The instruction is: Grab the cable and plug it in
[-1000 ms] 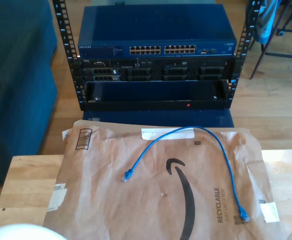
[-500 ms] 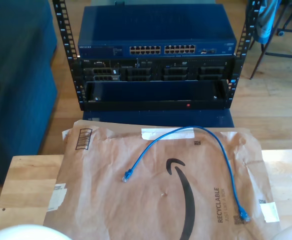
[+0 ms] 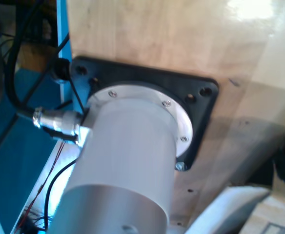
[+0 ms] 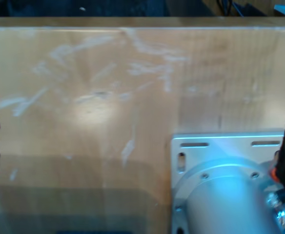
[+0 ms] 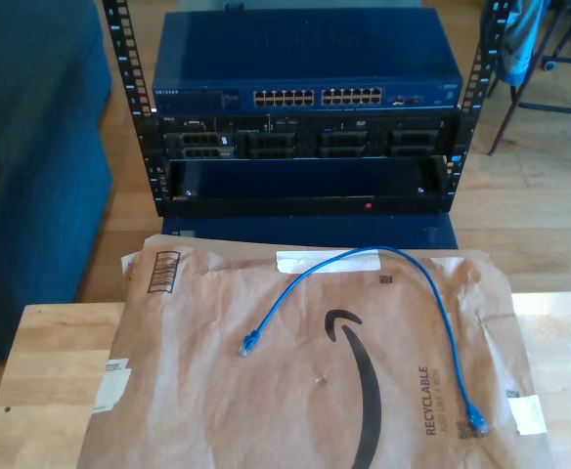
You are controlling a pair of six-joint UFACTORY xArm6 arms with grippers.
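On the paper mailer (image 5: 325, 391) covering the desk (image 5: 51, 362), cable (image 5: 432, 293) lying looped, untouched; best gripped just behind one plug (image 5: 249, 343), tip aimed at switch (image 5: 305, 96); both hands open and empty.

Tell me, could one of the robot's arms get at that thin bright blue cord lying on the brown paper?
Probably yes. The thin bright blue cord lies loose in an arch on top of the brown paper mailer, both plugs exposed and nothing over it. The grippers are above the table.
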